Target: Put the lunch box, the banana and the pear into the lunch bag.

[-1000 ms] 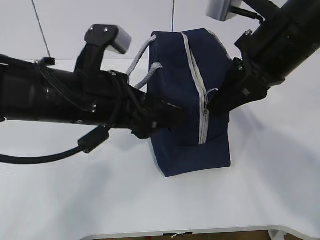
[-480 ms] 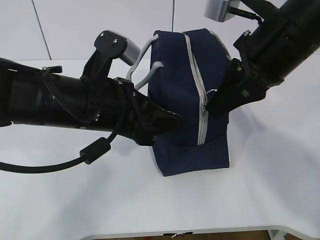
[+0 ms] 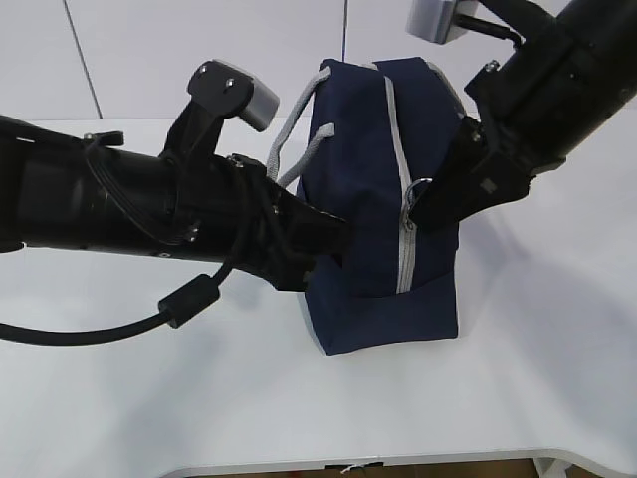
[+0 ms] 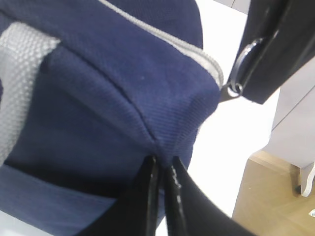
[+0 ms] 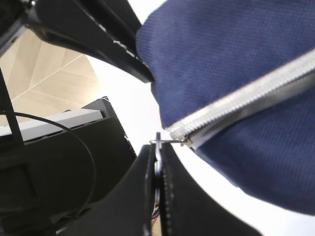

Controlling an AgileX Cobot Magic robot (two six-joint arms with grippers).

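Note:
The navy lunch bag (image 3: 373,189) stands on the white table with its grey zipper (image 3: 403,209) closed along the top and down the front end. My left gripper (image 3: 333,239) is shut on a pinch of the bag's fabric at its front left corner; the left wrist view shows the pinch (image 4: 162,162). My right gripper (image 3: 426,204) is shut on the metal ring pull (image 5: 157,147) of the zipper; the ring also shows in the left wrist view (image 4: 241,69). The lunch box, banana and pear are out of view.
The bag's grey webbing handles (image 3: 294,129) hang over its left side above my left arm. The white table (image 3: 299,398) has its front edge at the bottom of the exterior view. A white wall stands behind.
The top of the bag has tilted to the right and its handles have shifted to the right. My left gripper, open before, has closed on the bag; my right gripper keeps its hold.

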